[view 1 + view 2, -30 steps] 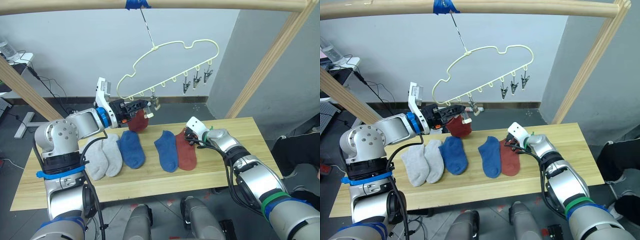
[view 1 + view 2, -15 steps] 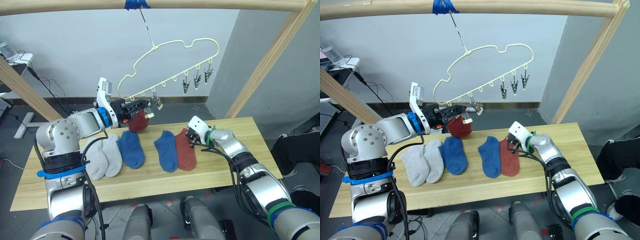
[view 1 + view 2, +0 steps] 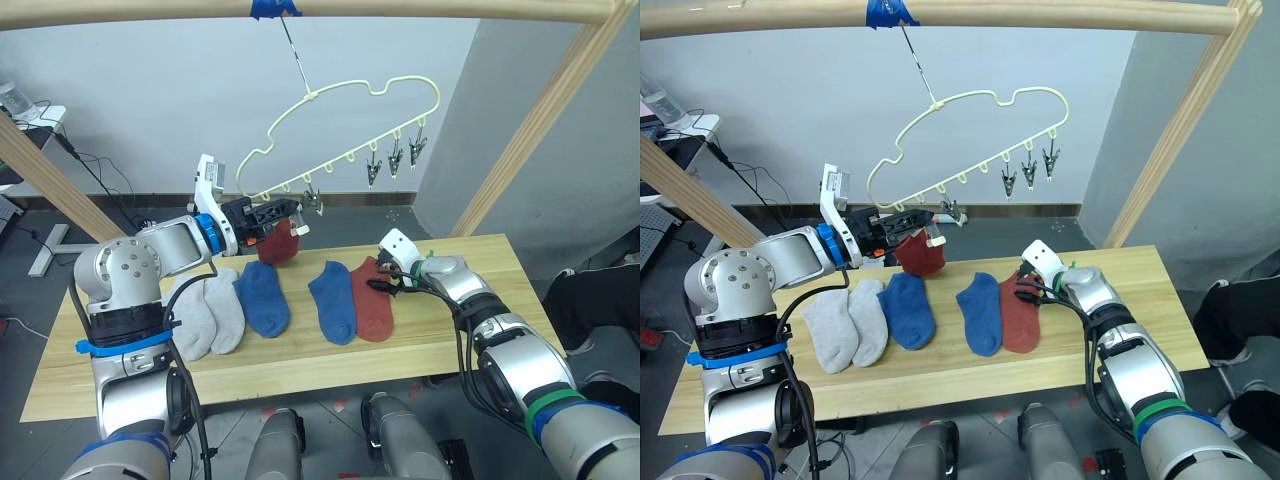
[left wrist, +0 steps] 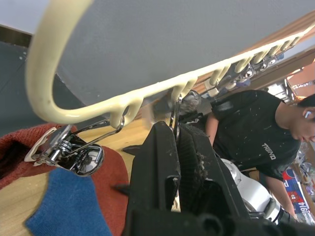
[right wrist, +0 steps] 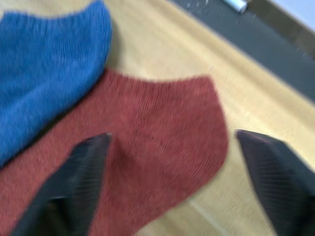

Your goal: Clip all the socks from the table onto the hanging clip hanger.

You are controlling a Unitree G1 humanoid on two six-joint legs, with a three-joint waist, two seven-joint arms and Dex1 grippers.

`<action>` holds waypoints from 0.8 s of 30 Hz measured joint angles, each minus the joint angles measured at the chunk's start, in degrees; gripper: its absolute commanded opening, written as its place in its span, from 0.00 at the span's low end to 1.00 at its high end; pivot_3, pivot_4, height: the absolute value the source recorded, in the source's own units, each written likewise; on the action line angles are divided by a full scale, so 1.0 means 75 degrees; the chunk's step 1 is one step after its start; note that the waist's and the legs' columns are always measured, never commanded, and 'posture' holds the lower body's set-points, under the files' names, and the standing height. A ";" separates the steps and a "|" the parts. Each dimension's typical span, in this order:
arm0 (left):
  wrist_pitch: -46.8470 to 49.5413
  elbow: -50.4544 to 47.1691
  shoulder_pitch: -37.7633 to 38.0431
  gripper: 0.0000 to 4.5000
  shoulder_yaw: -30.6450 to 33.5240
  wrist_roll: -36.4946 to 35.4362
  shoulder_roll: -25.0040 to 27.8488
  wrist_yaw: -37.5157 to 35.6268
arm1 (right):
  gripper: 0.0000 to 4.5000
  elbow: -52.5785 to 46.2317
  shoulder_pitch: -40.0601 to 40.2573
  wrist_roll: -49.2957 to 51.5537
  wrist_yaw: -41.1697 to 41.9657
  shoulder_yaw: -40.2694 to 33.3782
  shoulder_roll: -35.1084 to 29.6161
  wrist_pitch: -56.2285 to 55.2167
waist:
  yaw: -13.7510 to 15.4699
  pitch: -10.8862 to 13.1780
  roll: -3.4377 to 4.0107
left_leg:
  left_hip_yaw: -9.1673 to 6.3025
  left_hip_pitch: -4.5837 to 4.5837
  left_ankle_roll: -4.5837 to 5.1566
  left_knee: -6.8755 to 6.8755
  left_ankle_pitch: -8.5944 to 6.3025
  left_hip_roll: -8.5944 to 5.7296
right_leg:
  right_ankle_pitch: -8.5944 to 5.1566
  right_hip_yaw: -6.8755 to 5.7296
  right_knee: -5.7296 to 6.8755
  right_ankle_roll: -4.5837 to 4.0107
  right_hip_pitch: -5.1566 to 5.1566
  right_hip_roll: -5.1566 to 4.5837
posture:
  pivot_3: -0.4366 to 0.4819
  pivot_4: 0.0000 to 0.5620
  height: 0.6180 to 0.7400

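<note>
Five socks on the table, one clipped; left end effector together, right end effector apart.

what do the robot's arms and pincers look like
Both arms are rounded silver-grey metal segments with black cables running along them. The left arm has blue rings at wrist and torso side; the right arm has a green band. Each white wrist block carries a black two-fingered pincer: left pincer, right pincer.
</note>
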 measured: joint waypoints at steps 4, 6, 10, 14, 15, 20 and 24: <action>0.0006 -0.0003 0.0001 0.00 -0.0007 -0.0001 0.0000 -0.0010 | 0.99 0.0289 -0.0174 -0.0293 -0.0089 0.0172 0.0041 -0.0363 | 0.0000 0.0000 0.0000 | -0.0001 0.0000 0.0000 0.0000 0.0000 0.0000 | 0.0000 -0.0001 0.0001 0.0000 0.0000 0.0000 | 0.44 0.44 1.00; 0.0006 -0.0003 0.0001 0.00 -0.0015 0.0000 0.0001 -0.0021 | 0.99 0.0458 -0.0233 -0.0381 -0.0187 0.0253 0.0092 -0.0513 | 0.0002 0.0000 0.0000 | -0.0001 0.0000 0.0000 0.0000 0.0000 0.0000 | 0.0000 -0.0001 -0.0001 0.0000 0.0000 0.0000 | 0.44 0.44 1.00; 0.0006 -0.0007 0.0001 0.00 -0.0035 -0.0001 0.0000 -0.0018 | 0.99 0.0697 -0.0321 -0.0424 -0.0204 0.0250 0.0233 -0.0525 | 0.0003 0.0000 0.0000 | -0.0002 -0.0001 0.0000 -0.0002 0.0000 0.0000 | 0.0000 -0.0001 -0.0002 0.0000 0.0000 0.0000 | 0.45 0.45 1.00; 0.0021 -0.0019 0.0009 0.00 -0.0026 -0.0018 0.0000 -0.0006 | 0.85 0.0782 -0.0342 -0.0439 -0.0076 0.0254 0.0354 -0.0439 | 0.0004 0.0000 0.0000 | -0.0003 0.0000 0.0000 -0.0002 0.0000 0.0000 | 0.0000 -0.0002 -0.0001 0.0000 0.0000 0.0000 | 0.46 0.44 1.00; 0.0032 -0.0022 0.0011 0.00 -0.0017 -0.0028 0.0000 -0.0004 | 0.78 0.0787 -0.0342 -0.0427 -0.0060 0.0238 0.0374 -0.0392 | 0.0005 0.0000 0.0000 | -0.0003 0.0000 0.0000 -0.0002 0.0000 0.0000 | 0.0000 -0.0002 -0.0001 0.0000 0.0000 0.0000 | 0.47 0.44 1.00; 0.0067 -0.0091 0.0059 0.00 0.0012 -0.0062 -0.0011 0.0058 | 0.39 0.0759 -0.0311 -0.0346 0.0014 0.0108 0.0378 -0.0171 | 0.0010 0.0000 0.0000 | -0.0004 0.0001 0.0000 -0.0002 0.0000 0.0000 | 0.0000 -0.0003 -0.0001 0.0000 0.0001 0.0000 | 0.47 0.44 1.00; 0.0074 -0.0170 0.0115 0.00 0.0020 -0.0111 -0.0036 0.0130 | 0.07 0.0547 -0.0117 -0.0351 0.0086 0.0115 0.0351 -0.0179 | 0.0012 0.0000 0.0000 | -0.0004 0.0006 0.0000 -0.0002 0.0000 0.0001 | 0.0000 -0.0002 0.0001 0.0000 0.0004 0.0000 | 0.48 0.44 1.00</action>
